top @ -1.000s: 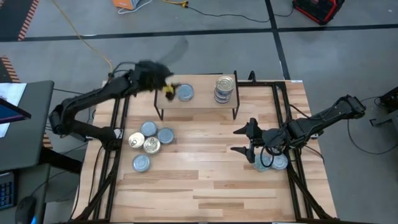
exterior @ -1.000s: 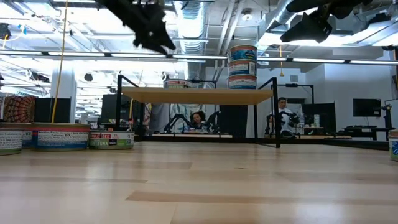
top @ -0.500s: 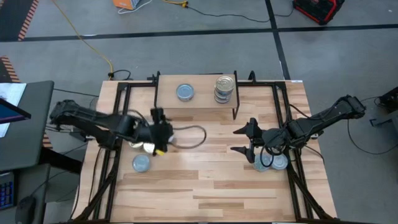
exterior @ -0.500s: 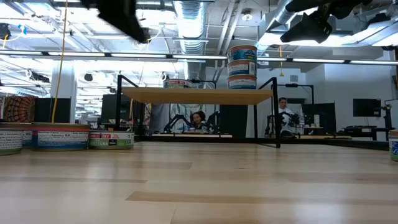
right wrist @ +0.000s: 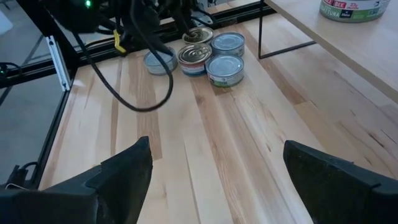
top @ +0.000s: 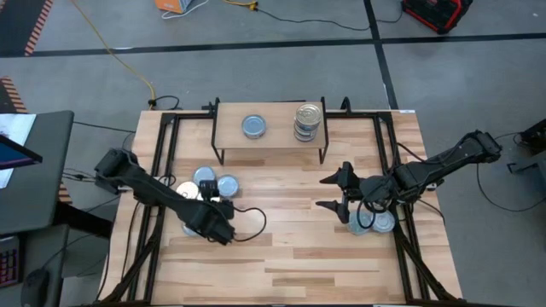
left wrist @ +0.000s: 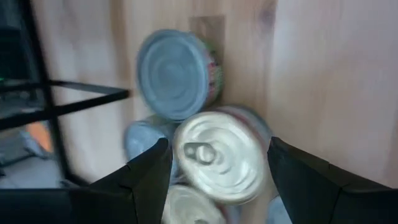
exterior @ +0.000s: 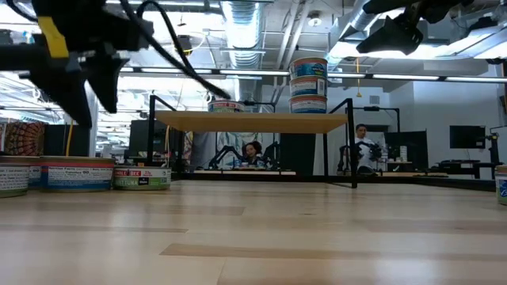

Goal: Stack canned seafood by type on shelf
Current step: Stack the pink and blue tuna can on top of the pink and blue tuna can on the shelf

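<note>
On the shelf (top: 281, 141) rest a single blue-topped tin (top: 253, 126) and a stack of tins (top: 309, 122). Several more tins of canned seafood (top: 215, 181) sit bunched on the table's left. My left gripper (top: 213, 226) hovers open above that bunch. In its wrist view a silver-topped tin with a pull tab (left wrist: 221, 155) shows between the fingers, and a blue-topped tin (left wrist: 174, 74) lies beyond it. The low view shows this gripper (exterior: 91, 107) well above the tins (exterior: 75, 174). My right gripper (top: 327, 193) waits open at the table's right, above the table top.
Two more tins (top: 375, 223) lie under my right arm near the right black frame rail (top: 401, 230). Black rails (top: 158, 170) also run along the table's left side. A black cable (top: 252, 223) loops beside the left gripper. The middle of the table (top: 281, 239) is bare wood.
My left gripper has swung from the shelf, beside the single blue-topped tin, toward the table's near edge and downward. It has tipped to point more steeply down and rolled, and now hangs over the bunch of tins on the left. The tin stays on the shelf.
</note>
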`<state>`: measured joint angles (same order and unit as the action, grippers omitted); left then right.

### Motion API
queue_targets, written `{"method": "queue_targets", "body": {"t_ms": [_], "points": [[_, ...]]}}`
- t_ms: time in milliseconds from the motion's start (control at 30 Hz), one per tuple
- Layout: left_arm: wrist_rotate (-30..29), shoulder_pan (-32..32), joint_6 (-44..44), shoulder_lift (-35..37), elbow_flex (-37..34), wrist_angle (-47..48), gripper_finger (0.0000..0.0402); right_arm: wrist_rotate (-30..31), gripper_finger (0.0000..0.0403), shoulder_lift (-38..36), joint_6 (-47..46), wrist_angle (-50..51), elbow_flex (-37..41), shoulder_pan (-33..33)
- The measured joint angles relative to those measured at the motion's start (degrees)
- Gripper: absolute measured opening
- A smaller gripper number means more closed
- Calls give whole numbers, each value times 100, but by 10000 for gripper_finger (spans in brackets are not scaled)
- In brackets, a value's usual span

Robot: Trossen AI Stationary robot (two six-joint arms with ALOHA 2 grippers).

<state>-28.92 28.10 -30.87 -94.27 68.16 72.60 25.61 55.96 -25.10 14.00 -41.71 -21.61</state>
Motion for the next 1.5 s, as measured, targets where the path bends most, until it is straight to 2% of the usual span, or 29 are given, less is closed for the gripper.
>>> {"method": "queue_targets", "body": {"t_ms": [100,267,433,533,700,933,967,1067,1167,1400,1500], "points": [[193,-12,-301,-183,0,-246,251,2,382,39,0,-5,0,0],[82,83,-720,-526,-51,-215,251,2,382,63,2,-7,1,0],[167,119,-1085,-714,-503,-486,249,2,382,66,2,-38,0,0],[192,119,-1306,-704,-785,-797,232,2,382,66,2,-53,0,0],[139,186,-1428,-696,-848,-906,164,2,382,65,7,-90,0,0],[134,299,-1251,-667,-833,-1133,23,3,382,63,7,-87,1,0],[163,307,-1250,-660,-833,-1196,13,2,382,63,7,-86,0,0],[176,320,-1276,-666,-822,-1344,10,4,382,63,7,-87,0,0],[528,318,-1296,-760,-867,-1618,3,4,382,63,7,-92,0,0],[354,313,-1369,-692,-784,-1614,1,4,382,63,9,-124,2,0],[674,314,-1090,-603,-484,-1611,1,4,382,63,10,-122,0,0]]}}
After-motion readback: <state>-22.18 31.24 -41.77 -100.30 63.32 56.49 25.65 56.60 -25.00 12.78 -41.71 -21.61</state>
